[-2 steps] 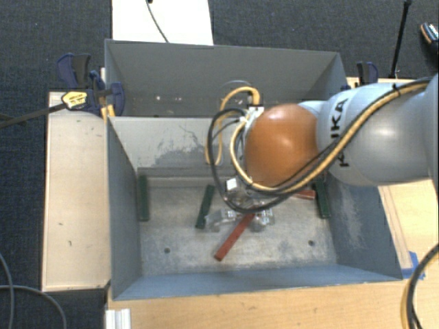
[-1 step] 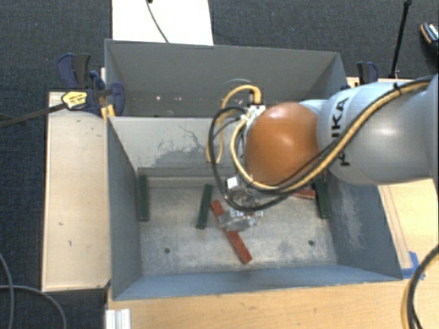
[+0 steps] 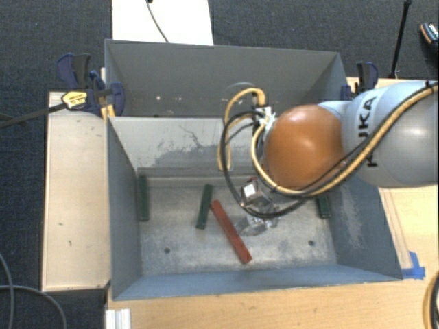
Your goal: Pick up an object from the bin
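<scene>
The big grey bin (image 3: 206,74) has tall walls and a flat floor with a few sticks on it. The grey robot arm (image 3: 398,136) comes in from the right side. It has a round orange cover (image 3: 302,146) at its wrist, and yellow and black cables (image 3: 230,125) loop around it.

A red stick (image 3: 231,232) lies slanted near the middle of the floor. A green stick (image 3: 204,207) lies just left of its top end. Another green stick (image 3: 143,198) lies by the left wall, and a third green stick (image 3: 322,207) peeks out on the right, under the arm.

The small shiny gripper (image 3: 257,221) is down low, just beside the red stick on its right. I cannot tell if it is open or closed, or if it touches the stick.
</scene>
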Robot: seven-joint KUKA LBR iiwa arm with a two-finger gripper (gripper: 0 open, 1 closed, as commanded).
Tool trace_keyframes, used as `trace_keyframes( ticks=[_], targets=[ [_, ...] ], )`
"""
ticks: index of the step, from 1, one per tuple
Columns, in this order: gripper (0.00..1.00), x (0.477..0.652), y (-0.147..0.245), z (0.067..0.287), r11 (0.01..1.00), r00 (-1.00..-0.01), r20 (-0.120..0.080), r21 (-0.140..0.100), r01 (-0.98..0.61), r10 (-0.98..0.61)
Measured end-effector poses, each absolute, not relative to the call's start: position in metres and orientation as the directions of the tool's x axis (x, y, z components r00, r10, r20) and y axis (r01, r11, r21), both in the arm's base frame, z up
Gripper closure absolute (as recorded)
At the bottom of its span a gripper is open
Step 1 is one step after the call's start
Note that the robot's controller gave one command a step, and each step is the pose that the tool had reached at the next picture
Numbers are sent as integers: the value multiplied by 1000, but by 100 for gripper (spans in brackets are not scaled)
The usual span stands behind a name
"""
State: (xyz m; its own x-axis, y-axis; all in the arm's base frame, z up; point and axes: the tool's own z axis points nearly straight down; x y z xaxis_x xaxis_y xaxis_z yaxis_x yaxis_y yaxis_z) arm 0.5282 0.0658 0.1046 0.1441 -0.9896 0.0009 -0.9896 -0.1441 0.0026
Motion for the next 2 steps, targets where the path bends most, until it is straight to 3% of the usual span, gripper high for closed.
trace_keyframes(
  ticks=[1,2],
  targets=[
    [0,528,67,104,-142,142,0,4,-990,-990],
    [0,569,127,127,-337,337,-3,-3,-942,-942]
  ],
)
